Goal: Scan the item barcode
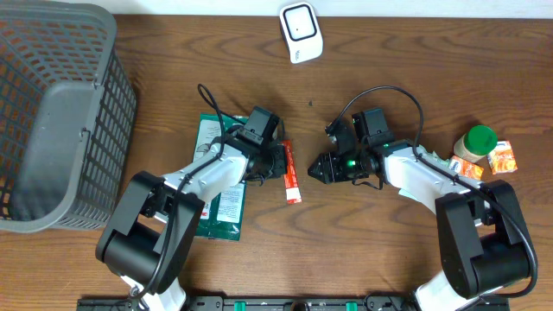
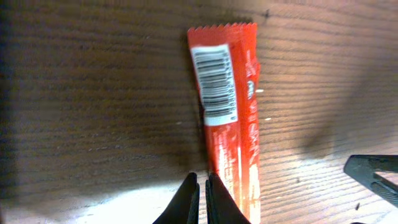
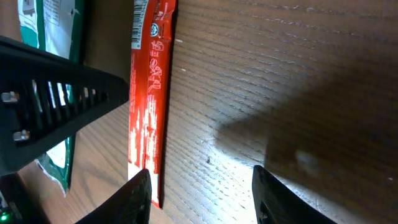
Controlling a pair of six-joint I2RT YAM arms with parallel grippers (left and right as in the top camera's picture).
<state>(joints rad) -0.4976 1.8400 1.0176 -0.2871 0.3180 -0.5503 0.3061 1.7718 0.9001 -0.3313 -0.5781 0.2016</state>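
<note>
From overhead, the red packet (image 1: 291, 173) lay flat on the table (image 1: 173, 69) between the two arms. The left gripper (image 1: 275, 160) sat just beside its left edge and the right gripper (image 1: 318, 169) was near its right side. The white scanner (image 1: 300, 32) stood at the far edge of the table, well apart from the packet. Nothing had been lifted, so the scan itself was judged not yet done.

In the left wrist view, the red packet (image 2: 233, 124) showed its barcode (image 2: 214, 84) facing up, which should have spared any turning over. The left gripper (image 2: 202, 196) had its jaws pressed together, tips just beside the packet's near edge. They held nothing, as far as the picture showed.

In the right wrist view, the right gripper (image 3: 202, 193) stood about half spread and empty, bare wood between its fingers (image 3: 140, 196). The red packet (image 3: 149, 93) ran past the left finger, not between the two. A green packet (image 3: 56, 25) lay beyond it.

What was left seemed nearly all of the job: gripping the packet, carrying it to the scanner, and presenting the barcode.
</note>
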